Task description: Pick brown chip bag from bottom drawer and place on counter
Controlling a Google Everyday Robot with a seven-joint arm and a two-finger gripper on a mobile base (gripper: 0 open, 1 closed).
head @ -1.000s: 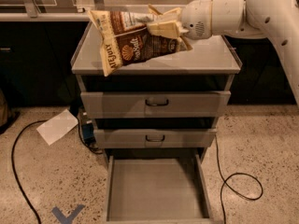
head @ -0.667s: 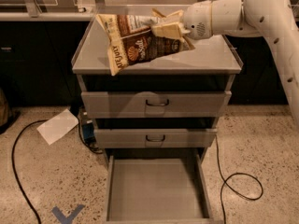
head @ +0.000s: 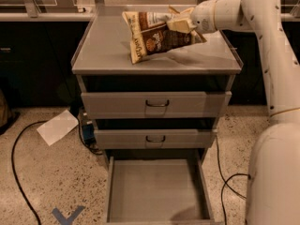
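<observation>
The brown chip bag [head: 154,40], brown and cream with a white panel, hangs tilted over the counter [head: 105,50]; its lower left corner is at or just above the surface. My gripper [head: 180,23] is shut on the bag's right end, above the counter's back right part. The white arm reaches in from the right. The bottom drawer [head: 157,193] is pulled out at the bottom of the cabinet, and its bare floor holds nothing.
Two closed drawer fronts with dark handles [head: 157,103] sit between counter and open drawer. A white paper sheet [head: 57,126] and black cables [head: 18,172] lie on the speckled floor to the left; another cable [head: 229,182] is on the right. A pale ledge [head: 42,16] runs behind.
The gripper has carried the bag to the right and slightly back over the counter, and the bag now hangs lower, near the surface.
</observation>
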